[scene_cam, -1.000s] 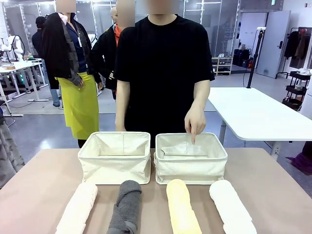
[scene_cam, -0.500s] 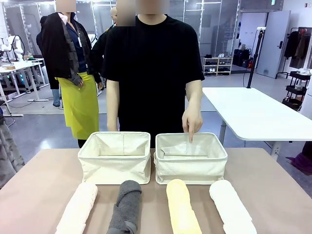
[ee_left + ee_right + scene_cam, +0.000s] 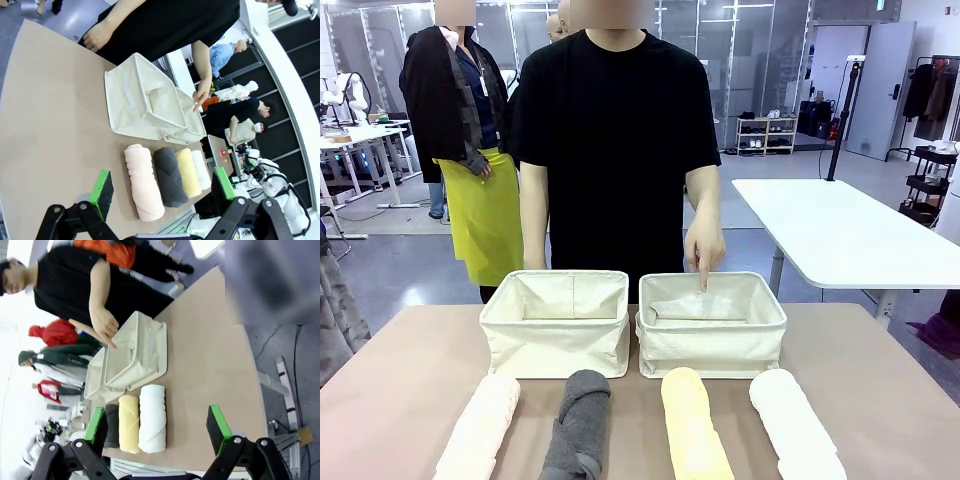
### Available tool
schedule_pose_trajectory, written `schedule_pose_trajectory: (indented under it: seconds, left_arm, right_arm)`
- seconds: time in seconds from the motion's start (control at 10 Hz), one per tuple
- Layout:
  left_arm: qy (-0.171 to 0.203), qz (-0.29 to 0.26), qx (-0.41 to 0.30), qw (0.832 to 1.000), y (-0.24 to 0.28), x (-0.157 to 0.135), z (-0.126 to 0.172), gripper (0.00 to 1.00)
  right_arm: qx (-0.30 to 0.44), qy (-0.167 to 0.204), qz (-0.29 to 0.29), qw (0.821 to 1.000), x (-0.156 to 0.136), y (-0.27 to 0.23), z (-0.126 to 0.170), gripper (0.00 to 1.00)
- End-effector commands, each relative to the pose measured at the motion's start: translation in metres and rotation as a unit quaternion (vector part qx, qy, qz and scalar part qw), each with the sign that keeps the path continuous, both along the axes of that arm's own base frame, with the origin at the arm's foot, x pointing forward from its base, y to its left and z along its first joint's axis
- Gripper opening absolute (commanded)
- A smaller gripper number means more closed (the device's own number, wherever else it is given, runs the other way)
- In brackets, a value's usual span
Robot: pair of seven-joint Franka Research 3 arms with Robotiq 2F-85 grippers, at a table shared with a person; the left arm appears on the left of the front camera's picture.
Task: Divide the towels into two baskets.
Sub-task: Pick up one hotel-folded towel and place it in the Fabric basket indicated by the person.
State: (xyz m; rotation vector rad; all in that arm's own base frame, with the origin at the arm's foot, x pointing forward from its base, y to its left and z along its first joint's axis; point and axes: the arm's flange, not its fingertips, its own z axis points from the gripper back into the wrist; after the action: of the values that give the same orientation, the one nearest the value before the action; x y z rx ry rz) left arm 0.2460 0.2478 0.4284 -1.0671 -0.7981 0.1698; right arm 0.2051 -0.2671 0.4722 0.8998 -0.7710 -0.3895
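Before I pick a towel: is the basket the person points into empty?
Empty: only bare canvas shows inside the right basket, beneath the person's pointing hand.

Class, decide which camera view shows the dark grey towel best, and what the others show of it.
The left wrist view: the dark grey towel lies whole, end to end. The front view cuts its near end off at the bottom edge; the right wrist view partly hides it behind a green pad.

You've got four rolled towels lying in a row along the bottom of the frame — pale pink towel (image 3: 480, 425), dark grey towel (image 3: 580, 425), yellow towel (image 3: 692, 425), white towel (image 3: 794, 425), left to right. Just above them, at centre, the left basket (image 3: 555, 345) and right basket (image 3: 712, 348), both cream canvas, stand upright side by side.
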Motion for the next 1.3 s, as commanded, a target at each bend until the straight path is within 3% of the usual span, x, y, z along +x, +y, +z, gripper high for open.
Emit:
schedule_pose_trajectory:
  seconds: [0.0,0.3,0.5,0.9,1.2]
  left_arm:
    - [-0.011,-0.002,-0.007,1.000,0.002,-0.001,0.000,1.00]
    - [-0.011,-0.002,-0.007,1.000,0.002,-0.001,0.000,1.00]
    - [-0.011,-0.002,-0.007,1.000,0.002,-0.001,0.000,1.00]
    - [-0.011,-0.002,-0.007,1.000,0.002,-0.001,0.000,1.00]
    - [-0.011,-0.002,-0.007,1.000,0.002,-0.001,0.000,1.00]
  right_arm:
    - [-0.048,0.049,0.051,0.996,0.027,0.041,0.027,1.00]
    - [-0.130,0.114,0.109,0.979,0.067,0.125,0.047,1.00]
    - [-0.183,0.171,0.128,0.960,0.096,0.172,0.044,1.00]
    - [-0.272,0.254,0.148,0.916,0.135,0.255,0.001,1.00]
    - [-0.326,0.274,0.146,0.893,0.142,0.308,-0.032,1.00]
